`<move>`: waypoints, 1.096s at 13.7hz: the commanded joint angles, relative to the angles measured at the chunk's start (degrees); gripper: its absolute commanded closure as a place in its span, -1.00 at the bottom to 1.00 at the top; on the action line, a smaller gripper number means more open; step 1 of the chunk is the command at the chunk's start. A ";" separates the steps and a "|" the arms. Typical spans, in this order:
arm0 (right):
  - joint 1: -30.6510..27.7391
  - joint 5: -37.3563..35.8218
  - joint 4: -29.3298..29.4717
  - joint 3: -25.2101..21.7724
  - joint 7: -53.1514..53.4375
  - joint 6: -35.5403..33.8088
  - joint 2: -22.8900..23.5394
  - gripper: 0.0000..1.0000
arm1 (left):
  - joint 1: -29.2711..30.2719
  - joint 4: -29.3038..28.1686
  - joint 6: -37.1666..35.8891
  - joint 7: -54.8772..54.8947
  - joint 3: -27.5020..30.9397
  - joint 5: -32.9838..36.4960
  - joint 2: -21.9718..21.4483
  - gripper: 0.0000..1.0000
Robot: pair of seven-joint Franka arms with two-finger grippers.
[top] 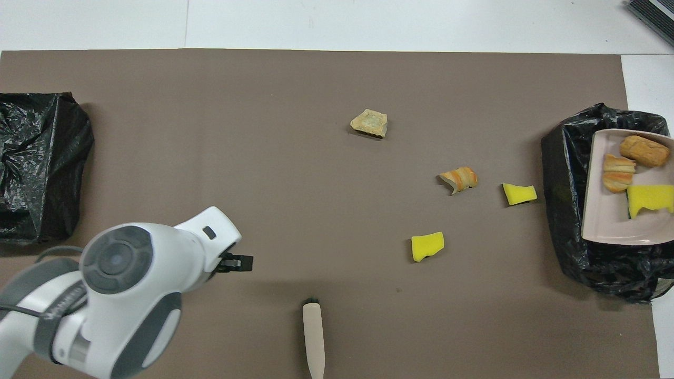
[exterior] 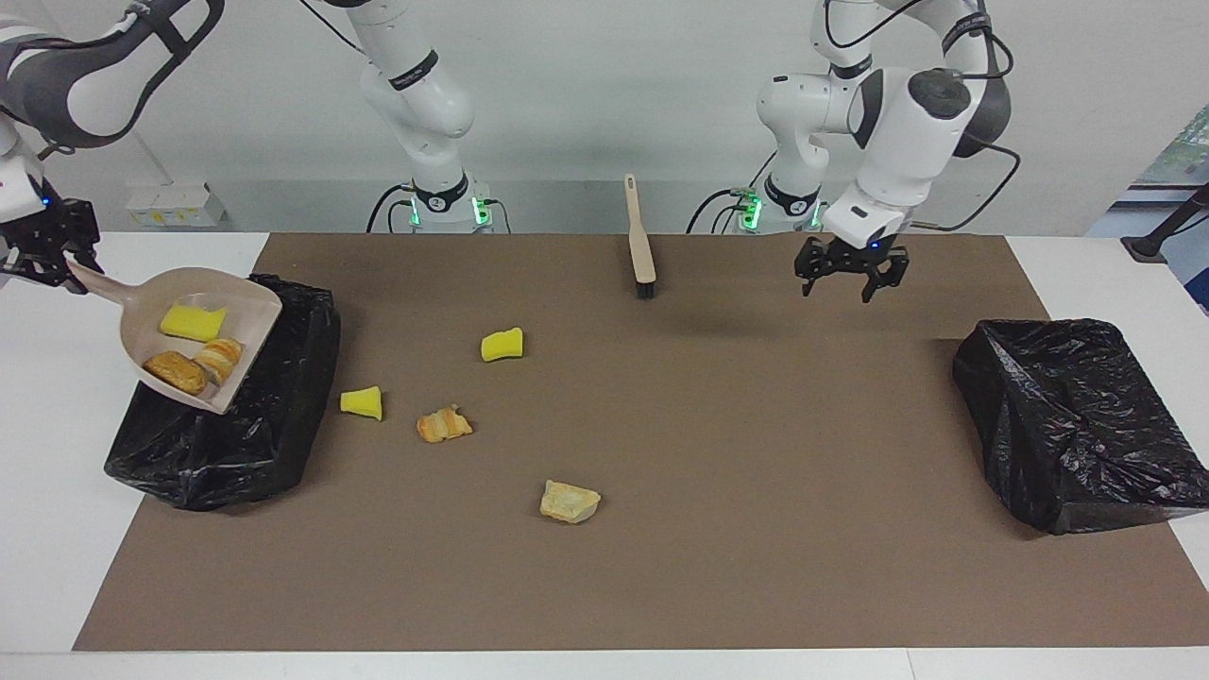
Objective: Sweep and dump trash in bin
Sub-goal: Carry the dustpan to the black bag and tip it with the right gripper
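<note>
A wide brown paper mat [exterior: 756, 453] covers the middle of the white table [exterior: 57, 529], and everything here is placed from that mat. On the mat's edge at the right arm's end sits a crumpled black plastic-lined bin [exterior: 236, 425]; a second black plastic-lined bin [exterior: 1067, 425] sits on the edge at the left arm's end.

The right gripper [exterior: 45, 260] hangs over the white table just off the mat at the right arm's end, its fingers clamped on the handle of a beige plastic dustpan [exterior: 250, 302]. The pan is raised and tilted over the first bin's mouth. In it lie a bright yellow sponge chunk [exterior: 193, 321], a golden-brown pastry roll [exterior: 176, 372] and a striped pastry bit [exterior: 220, 359].

The left gripper [exterior: 848, 274] hovers over the mat toward the left arm's end, its jaws spread wide and holding nothing.

A beige-handled brush with black bristles [exterior: 641, 247] lies on the mat's edge nearest the robots, about midway along it, with no gripper touching it.

Four pieces of trash lie loose on the mat, all in the half toward the right arm's end. A small yellow sponge wedge [exterior: 362, 402] is just beside the first bin. A torn croissant piece [exterior: 443, 424] lies near it, toward mid-mat. Another yellow sponge block [exterior: 502, 344] lies nearer the robots than those two. A pale tan bread chunk [exterior: 570, 501] lies farthest from the robots, near the mat's middle.
</note>
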 commanded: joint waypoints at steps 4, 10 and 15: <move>8.14 -20.77 1.43 0.68 14.39 -1.49 -1.56 1.00 | 4.16 23.34 -13.82 0.51 -0.96 1.43 6.64 -1.00; 8.86 -20.72 2.56 1.20 14.23 -6.40 -4.91 1.00 | 4.25 43.16 -31.16 0.51 -0.78 2.83 14.92 -1.00; 9.82 -7.03 0.91 1.91 14.92 -8.34 -7.27 1.00 | 4.16 42.03 -34.32 1.39 -0.78 3.36 13.43 -1.00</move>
